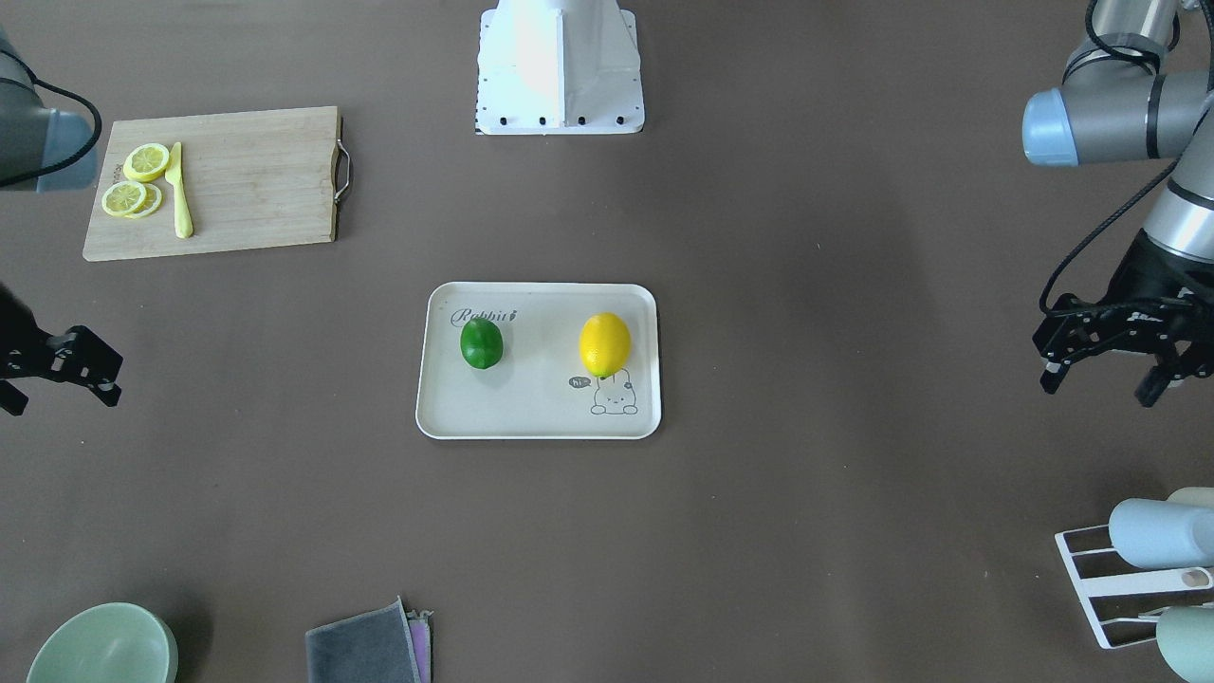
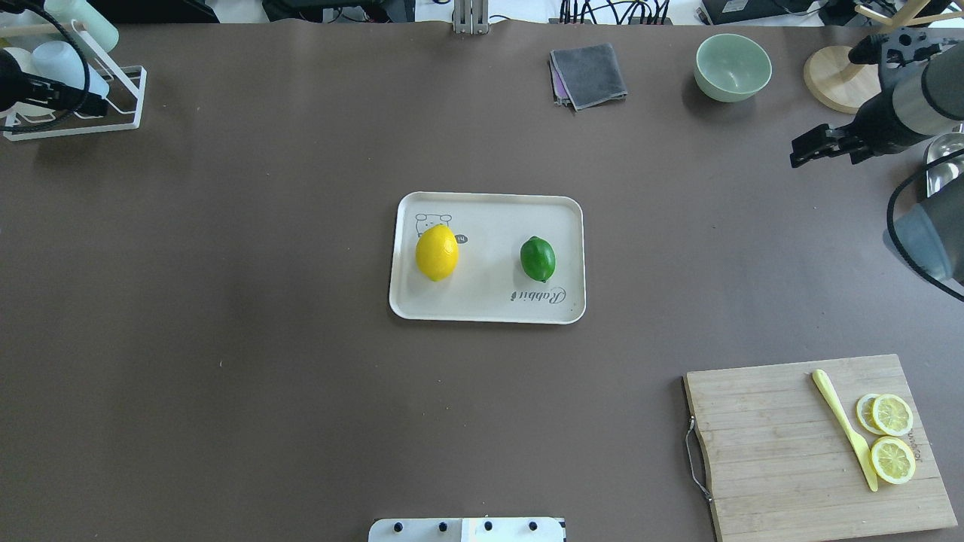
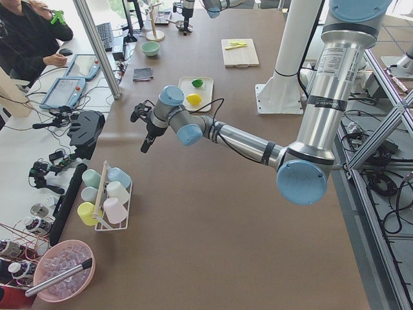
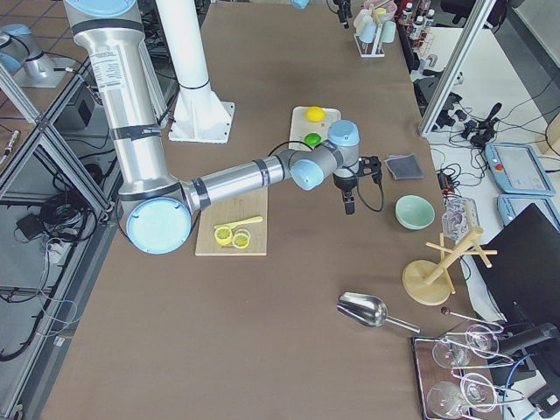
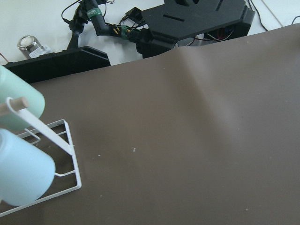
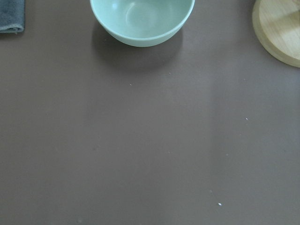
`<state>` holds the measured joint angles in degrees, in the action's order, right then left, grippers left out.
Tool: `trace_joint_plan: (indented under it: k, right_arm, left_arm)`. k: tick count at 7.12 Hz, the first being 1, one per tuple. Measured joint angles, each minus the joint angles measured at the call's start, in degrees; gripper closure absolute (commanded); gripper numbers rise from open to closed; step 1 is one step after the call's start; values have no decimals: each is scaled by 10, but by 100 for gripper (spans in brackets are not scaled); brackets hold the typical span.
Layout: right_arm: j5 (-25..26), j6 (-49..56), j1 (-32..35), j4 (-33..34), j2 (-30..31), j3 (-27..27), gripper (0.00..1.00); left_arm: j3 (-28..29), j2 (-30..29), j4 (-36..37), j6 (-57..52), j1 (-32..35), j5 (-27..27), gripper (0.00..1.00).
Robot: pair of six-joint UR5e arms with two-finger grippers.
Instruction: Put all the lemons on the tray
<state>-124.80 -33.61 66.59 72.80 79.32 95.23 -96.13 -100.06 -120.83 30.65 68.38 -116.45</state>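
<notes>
The cream tray (image 1: 531, 410) (image 2: 489, 301) lies at the table's middle. The yellow lemon (image 1: 604, 343) (image 2: 437, 253) and the green lemon (image 1: 482, 342) (image 2: 538, 258) both rest on it, apart from each other. My left gripper (image 1: 1100, 384) is open and empty, raised near the cup rack, far from the tray. My right gripper (image 1: 59, 396) (image 2: 809, 150) is open and empty, raised near the green bowl, also far from the tray. Neither wrist view shows fingers or lemons.
A wooden cutting board (image 1: 247, 180) (image 2: 783, 444) carries lemon slices (image 1: 137, 180) and a yellow knife (image 1: 178, 190). A green bowl (image 2: 733, 66) (image 6: 140, 18), a grey cloth (image 2: 589, 74), a wooden stand (image 2: 832, 79) and a cup rack (image 2: 113, 98) (image 5: 65, 154) stand along the far edge.
</notes>
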Motion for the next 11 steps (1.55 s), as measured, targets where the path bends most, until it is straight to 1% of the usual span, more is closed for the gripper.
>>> trace_joint_plan:
  k: [1, 2, 3, 4, 5, 6, 7, 8, 11]
  right_arm:
    - [-35, 82, 47, 40, 23, 2, 0]
    - [-50, 179, 92, 72, 55, 0, 0]
    - [-57, 263, 137, 92, 87, -5, 0]
    - [-62, 313, 172, 110, 109, -10, 0]
    - [-66, 333, 193, 126, 121, -13, 0]
    - [-69, 340, 203, 134, 127, -13, 0]
    - [-71, 343, 207, 137, 130, -12, 0]
    - [-72, 343, 209, 139, 131, -8, 0]
    - [-79, 343, 211, 148, 132, 1, 0]
  left_arm:
    - [4, 28, 14, -56, 47, -67, 2]
    - [7, 59, 31, -118, 95, -117, 2]
    - [7, 87, 48, -176, 142, -140, 2]
    - [6, 105, 81, -221, 188, -155, 2]
    - [5, 111, 129, -265, 227, -174, 2]
    - [-1, 111, 182, -302, 253, -186, 2]
    - [-10, 112, 220, -319, 264, -191, 2]
    - [-16, 115, 237, -324, 268, -191, 2]
    - [-14, 116, 248, -321, 269, -191, 2]
